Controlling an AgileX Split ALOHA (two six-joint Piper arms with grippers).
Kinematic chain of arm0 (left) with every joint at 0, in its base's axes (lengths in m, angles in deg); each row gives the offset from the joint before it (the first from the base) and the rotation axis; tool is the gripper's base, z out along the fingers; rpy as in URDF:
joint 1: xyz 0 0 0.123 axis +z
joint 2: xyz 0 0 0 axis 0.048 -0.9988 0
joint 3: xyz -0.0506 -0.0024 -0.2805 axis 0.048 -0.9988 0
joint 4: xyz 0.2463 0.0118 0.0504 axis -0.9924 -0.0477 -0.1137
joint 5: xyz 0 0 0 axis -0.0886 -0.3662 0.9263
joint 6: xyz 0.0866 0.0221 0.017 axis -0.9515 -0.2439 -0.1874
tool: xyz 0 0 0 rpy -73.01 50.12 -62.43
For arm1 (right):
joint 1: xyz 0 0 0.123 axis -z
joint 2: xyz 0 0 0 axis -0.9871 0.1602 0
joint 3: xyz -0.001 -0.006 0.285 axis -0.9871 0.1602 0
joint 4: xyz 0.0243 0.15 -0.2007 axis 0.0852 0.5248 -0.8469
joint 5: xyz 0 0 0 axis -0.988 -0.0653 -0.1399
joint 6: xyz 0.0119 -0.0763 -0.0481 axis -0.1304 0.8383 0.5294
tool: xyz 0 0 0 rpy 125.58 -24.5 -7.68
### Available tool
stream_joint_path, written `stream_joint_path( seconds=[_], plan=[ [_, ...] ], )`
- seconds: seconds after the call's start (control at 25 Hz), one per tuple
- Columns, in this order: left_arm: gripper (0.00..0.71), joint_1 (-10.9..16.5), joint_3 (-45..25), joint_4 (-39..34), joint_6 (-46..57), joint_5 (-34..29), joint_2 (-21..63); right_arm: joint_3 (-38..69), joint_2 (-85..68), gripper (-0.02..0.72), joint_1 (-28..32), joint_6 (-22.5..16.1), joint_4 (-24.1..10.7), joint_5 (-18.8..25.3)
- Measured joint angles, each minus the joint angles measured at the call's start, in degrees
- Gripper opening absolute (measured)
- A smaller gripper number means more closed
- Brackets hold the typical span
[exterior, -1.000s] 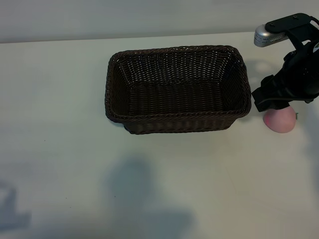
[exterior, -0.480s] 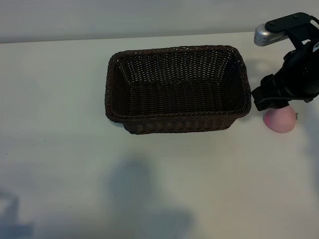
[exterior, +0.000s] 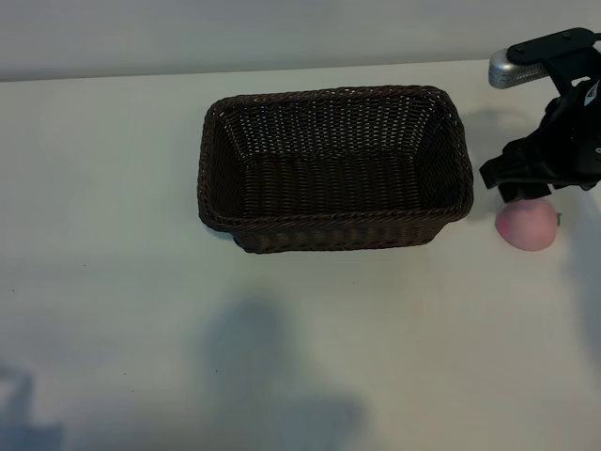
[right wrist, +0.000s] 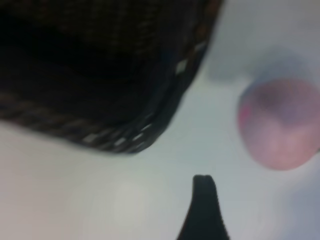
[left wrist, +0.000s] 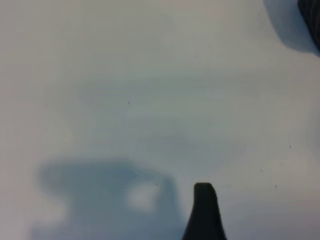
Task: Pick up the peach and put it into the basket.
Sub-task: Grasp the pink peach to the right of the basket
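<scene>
The peach [exterior: 528, 225], small, round and pale pink, lies on the white table just right of the basket [exterior: 333, 225], a large dark-brown wicker one that holds nothing. My right gripper [exterior: 522, 185] hovers just behind and over the peach without touching it, open. In the right wrist view one dark finger [right wrist: 202, 205] shows, with the peach [right wrist: 280, 125] off to one side and the basket's corner [right wrist: 150, 130] close by. Of my left gripper only one dark finger [left wrist: 203, 212] shows, over bare table, open with nothing in it.
The white table [exterior: 113, 282] spreads wide to the left of the basket and in front of it. A dark corner of the basket [left wrist: 311, 17] sits at the edge of the left wrist view. The left arm's shadow [exterior: 19, 413] falls at the front left.
My right gripper has shifted slightly right and back, so more of the peach shows. The peach and basket have not moved. The shadow at the front left has drawn toward the corner.
</scene>
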Motion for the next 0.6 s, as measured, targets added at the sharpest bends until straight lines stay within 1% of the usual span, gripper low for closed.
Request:
stream_joint_path(
  seconds=[0.12, 0.24, 0.32, 0.36, 0.48, 0.6],
  plan=[
    [0.555, 0.0, 0.0, 0.0, 0.0, -0.2, 2.1, 0.0, 1.7, 0.54, 0.0, -3.5, -2.8, -2.5],
    [0.555, 0.0, 0.0, 0.0, 0.0, -0.2, 2.3, 0.0, 3.8, 0.54, 0.0, -5.1, -4.0, -4.6],
    [0.555, 0.0, -0.1, 0.0, 0.0, -0.2, 2.4, 0.0, 5.8, 0.54, 0.0, -6.3, -4.0, -5.7],
    [0.555, -0.1, -0.1, 0.0, 0.0, -0.2, 2.4, 0.0, 6.8, 0.54, 0.0, -6.9, -4.7, -6.3],
    [0.555, -1.2, -0.1, 0.0, 0.0, -0.2, 2.4, 0.0, 9.7, 0.54, 0.0, -8.0, -5.7, -8.1],
    [0.555, -3.4, -0.1, 0.0, 0.0, -0.2, 2.4, 0.0, 12.2, 0.54, 0.0, -9.5, -7.1, -9.3]
  ],
)
